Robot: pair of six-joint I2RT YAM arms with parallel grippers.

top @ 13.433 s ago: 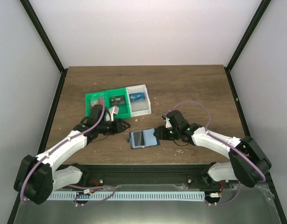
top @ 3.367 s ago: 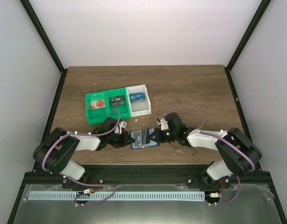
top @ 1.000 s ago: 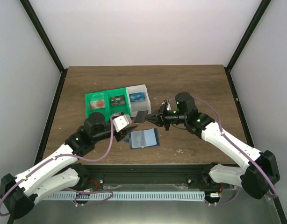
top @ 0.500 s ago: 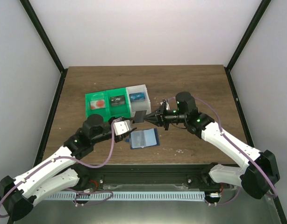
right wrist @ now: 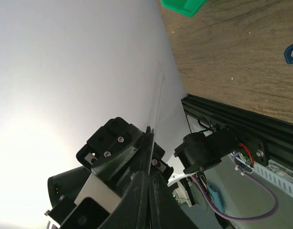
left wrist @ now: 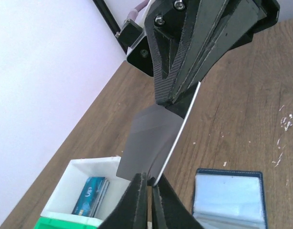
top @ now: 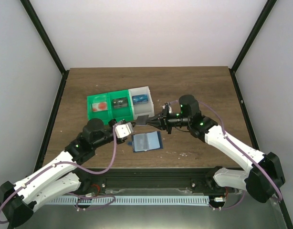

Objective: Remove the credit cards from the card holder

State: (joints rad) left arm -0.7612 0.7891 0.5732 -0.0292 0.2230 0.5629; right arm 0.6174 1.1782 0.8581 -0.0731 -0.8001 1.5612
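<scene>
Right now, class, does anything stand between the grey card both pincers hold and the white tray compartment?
Nothing visible does. The grey card hangs in the air, pinched by the left pincer and the right pincer, close to the white compartment. Only open space lies between.

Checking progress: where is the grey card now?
Top view, centre: the grey card is held aloft by the left gripper and right gripper, between the tray and the card holder.

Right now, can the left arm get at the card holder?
Probably not yet: the left tool is shut on the grey card, which the right tool also pinches. The card holder itself lies open, uncovered.
</scene>
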